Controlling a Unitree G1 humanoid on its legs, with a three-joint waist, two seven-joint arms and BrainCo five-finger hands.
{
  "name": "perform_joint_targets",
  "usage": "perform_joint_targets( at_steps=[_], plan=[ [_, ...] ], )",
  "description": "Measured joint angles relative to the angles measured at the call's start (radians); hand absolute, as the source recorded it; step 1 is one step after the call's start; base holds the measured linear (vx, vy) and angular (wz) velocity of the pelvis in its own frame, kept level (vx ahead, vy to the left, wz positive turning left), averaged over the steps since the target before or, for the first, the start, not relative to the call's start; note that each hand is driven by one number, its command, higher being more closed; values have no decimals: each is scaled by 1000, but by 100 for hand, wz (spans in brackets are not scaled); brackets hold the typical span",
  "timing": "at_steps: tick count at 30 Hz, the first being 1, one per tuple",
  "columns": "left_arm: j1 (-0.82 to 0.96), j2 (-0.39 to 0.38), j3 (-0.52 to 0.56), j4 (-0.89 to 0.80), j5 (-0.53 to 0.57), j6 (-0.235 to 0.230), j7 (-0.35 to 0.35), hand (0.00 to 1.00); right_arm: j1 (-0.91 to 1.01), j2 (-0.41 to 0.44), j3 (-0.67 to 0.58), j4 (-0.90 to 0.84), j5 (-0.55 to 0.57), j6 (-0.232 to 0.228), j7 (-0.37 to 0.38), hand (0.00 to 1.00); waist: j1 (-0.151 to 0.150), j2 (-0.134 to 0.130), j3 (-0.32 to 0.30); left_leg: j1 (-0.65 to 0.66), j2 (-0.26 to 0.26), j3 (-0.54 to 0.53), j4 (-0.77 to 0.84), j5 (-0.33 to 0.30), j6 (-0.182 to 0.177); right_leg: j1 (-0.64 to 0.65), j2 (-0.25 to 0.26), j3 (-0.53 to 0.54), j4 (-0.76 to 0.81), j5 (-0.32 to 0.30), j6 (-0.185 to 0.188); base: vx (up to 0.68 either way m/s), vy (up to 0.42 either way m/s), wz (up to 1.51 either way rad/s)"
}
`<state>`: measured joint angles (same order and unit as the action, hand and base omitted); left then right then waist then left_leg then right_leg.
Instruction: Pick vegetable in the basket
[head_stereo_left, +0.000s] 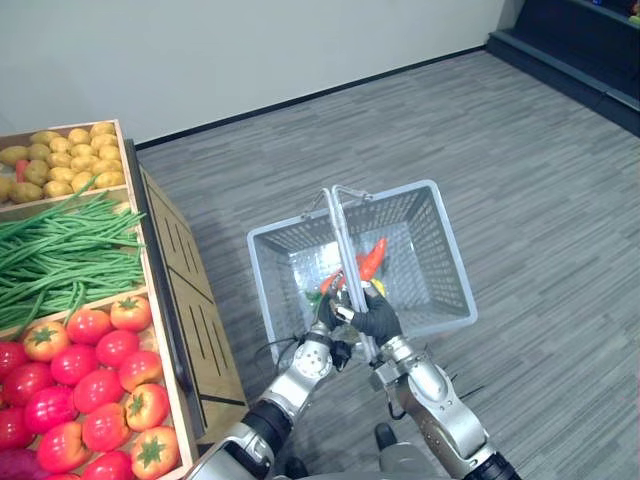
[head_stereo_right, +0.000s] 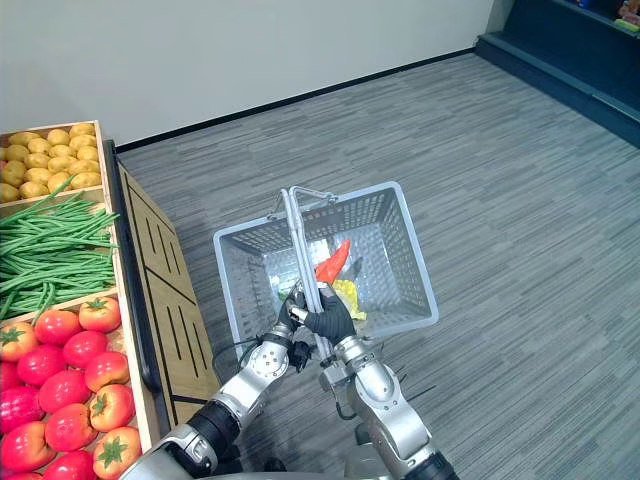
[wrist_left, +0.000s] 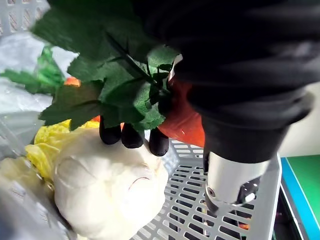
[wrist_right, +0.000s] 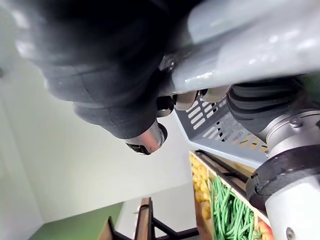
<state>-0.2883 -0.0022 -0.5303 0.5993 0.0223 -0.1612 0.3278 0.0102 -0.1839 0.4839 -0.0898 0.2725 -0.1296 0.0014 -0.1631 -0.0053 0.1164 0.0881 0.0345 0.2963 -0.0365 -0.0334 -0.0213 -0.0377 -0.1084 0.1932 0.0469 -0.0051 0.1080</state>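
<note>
1. Plainly, the biggest thing is the wooden produce stand, just left of the basket, with potatoes, green beans and tomatoes in its bins.
2. The grey basket hangs by its handles, with the right hand curled tight round them at the basket's near rim.
3. The left hand reaches inside the basket beside the handles. Its fingertips are spreading apart beside a leafy red-orange vegetable, so that piece looks to be in and is now being let go.
4. A white bulb and something yellow lie on the basket's floor; several picks seem done, and letting go is under way.
5. No label or writing can be read.
</note>
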Motion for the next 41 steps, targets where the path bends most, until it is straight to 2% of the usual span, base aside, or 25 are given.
perform_joint_targets(
  at_steps=[2,9,18,20,24,27,30,32,35,37,41],
  plan=[
    [0,9,1,-1,48,0,-2,0,0,0,-23,12,-54,0,1,100,-11,-2,-2,0,0,-1,0,1,0,0,0,0,0,0,0,-38,-35,1],
    [34,35,23,-101,162,0,-55,0,58,6,-185,36,-165,0,2,100,-11,-4,-4,-2,1,-4,-2,1,0,0,0,-3,-3,0,0,-15,-26,1],
    [106,69,113,-280,256,-4,-66,0,157,43,-327,78,-205,0,0,100,-9,1,-27,-2,3,-25,0,2,-2,14,-1,-24,-11,0,0,-25,-38,6],
    [125,74,125,-305,257,-4,-67,0,158,49,-340,89,-208,0,-5,100,-8,1,-30,-2,3,-26,0,3,-2,15,-1,-25,-11,0,0,-37,-32,1],
    [165,79,160,-409,245,-14,-67,0,185,64,-414,90,-215,0,-26,100,14,1,-30,-1,2,-29,1,3,-3,16,-1,-27,-11,0,0,-24,-22,1],
    [226,82,235,-495,184,-43,-74,0,197,70,-460,90,-217,0,-43,100,13,2,-31,-1,-1,-32,0,4,-3,19,-1,-33,-11,0,0,-11,-16,3],
    [290,80,314,-520,104,-45,-88,0,211,73,-504,90,-228,0,-46,100,14,10,-37,-1,0,-37,-1,4,-4,22,0,-42,-11,0,1,-9,-22,5],
    [367,84,390,-517,59,-45,-96,0,239,74,-548,91,-245,0,-46,100,15,19,-46,4,1,-47,-1,5,-5,34,0,-52,-16,0,1,-9,-36,12],
    [415,89,443,-498,49,-45,-108,0,260,71,-580,93,-253,0,-45,100,23,20,-47,4,3,-48,-1,6,-8,35,1,-53,-16,0,1,-25,-24,2],
    [450,94,487,-407,48,-42,-114,0,268,67,-612,136,-273,-1,-43,100,41,20,-48,6,3,-49,0,7,-9,36,1,-58,-15,0,1,-63,-40,-1],
    [488,114,551,-282,49,-23,-136,0,268,56,-616,234,-293,0,-35,100,45,18,-48,4,1,-54,-1,7,-9,35,0,-63,-15,0,0,-45,-25,2]
  ],
)
